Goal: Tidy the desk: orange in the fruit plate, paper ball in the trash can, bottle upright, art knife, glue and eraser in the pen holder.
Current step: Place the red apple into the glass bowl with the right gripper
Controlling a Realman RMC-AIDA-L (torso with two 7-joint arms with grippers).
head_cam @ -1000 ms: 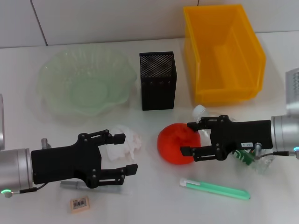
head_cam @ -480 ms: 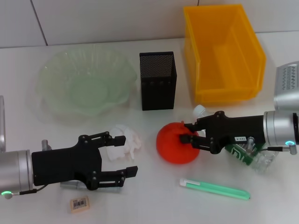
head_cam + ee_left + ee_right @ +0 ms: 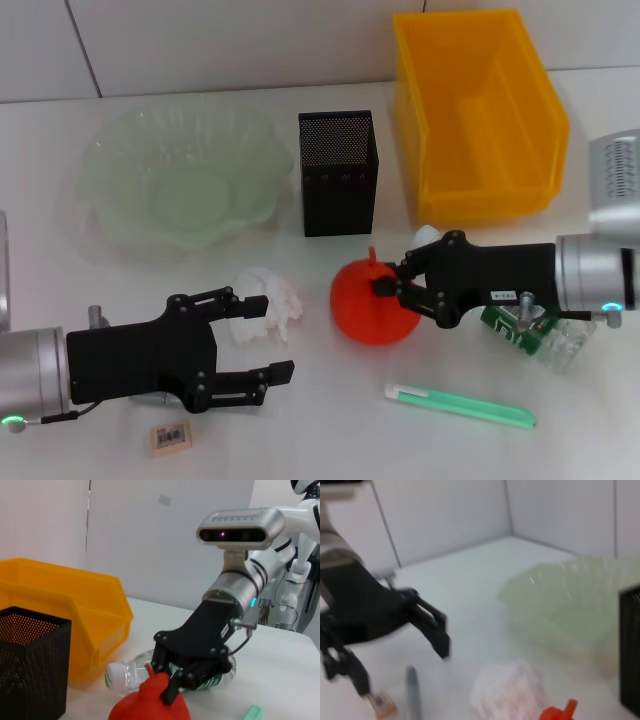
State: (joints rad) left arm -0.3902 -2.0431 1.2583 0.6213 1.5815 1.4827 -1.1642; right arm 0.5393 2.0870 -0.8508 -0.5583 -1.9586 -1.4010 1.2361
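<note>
The orange [image 3: 372,303] is seen in the head view on the white table [image 3: 330,440], in front of the black mesh pen holder [image 3: 337,172], and it is clamped at its right-hand side by the right gripper [image 3: 395,290], whose jaws are closed on it. Behind that gripper the bottle [image 3: 540,335] is laid on its side, its white cap near the orange. The yellow trash can [image 3: 478,115] is set at the back right and the pale-green fruit plate [image 3: 180,180] at the back left. The left gripper [image 3: 262,338] is held with its jaws spread apart, nothing between them, just beside the paper ball [image 3: 272,300]. The eraser [image 3: 171,437] and a green art knife [image 3: 460,406] are placed at the near edge.

In the left wrist view the right gripper [image 3: 172,682] is shown pressed onto the top of the orange [image 3: 150,705], with the bottle [image 3: 145,670], the trash can [image 3: 65,615] and the pen holder [image 3: 30,665] behind.

In the right wrist view the left gripper [image 3: 402,650] is seen open, apart from the paper ball [image 3: 507,692]; the eraser [image 3: 380,703], the fruit plate [image 3: 560,605] and the tip of the orange [image 3: 560,711] are also shown.
</note>
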